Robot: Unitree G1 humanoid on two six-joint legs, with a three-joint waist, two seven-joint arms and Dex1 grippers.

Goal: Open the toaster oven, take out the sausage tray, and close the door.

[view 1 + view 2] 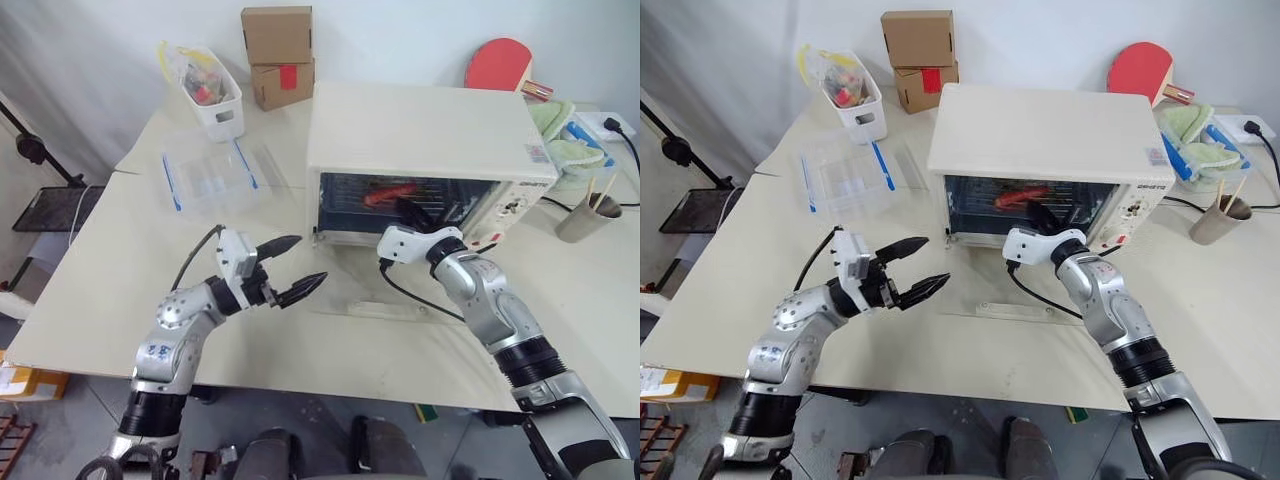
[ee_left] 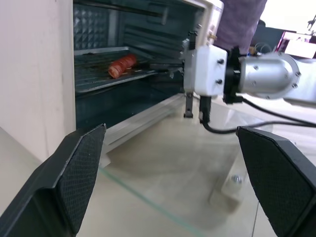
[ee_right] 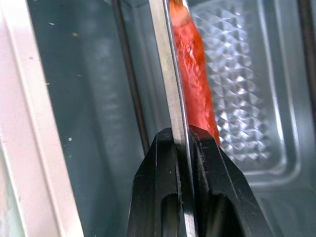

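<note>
The cream-white toaster oven [image 1: 420,130] stands at the back middle of the table. Its glass door [image 1: 372,290] is folded down flat on the table, bar handle [image 1: 1012,311] towards me. Inside, the silver sausage tray [image 2: 98,74] sits on its rack with a red sausage [image 1: 388,193] on it. My right gripper [image 3: 181,133] reaches into the oven mouth and is shut on the tray's thin front rim [image 3: 170,74], close beside the sausage. My left gripper [image 1: 297,265] hovers open just left of the lowered door, holding nothing.
A clear plastic container with blue clips [image 1: 210,180] lies left of the oven. Behind it are a white bin [image 1: 212,95] and cardboard boxes [image 1: 278,50]. A red paddle [image 1: 497,65], a green cloth [image 1: 565,135] and a cup [image 1: 588,215] sit to the oven's right.
</note>
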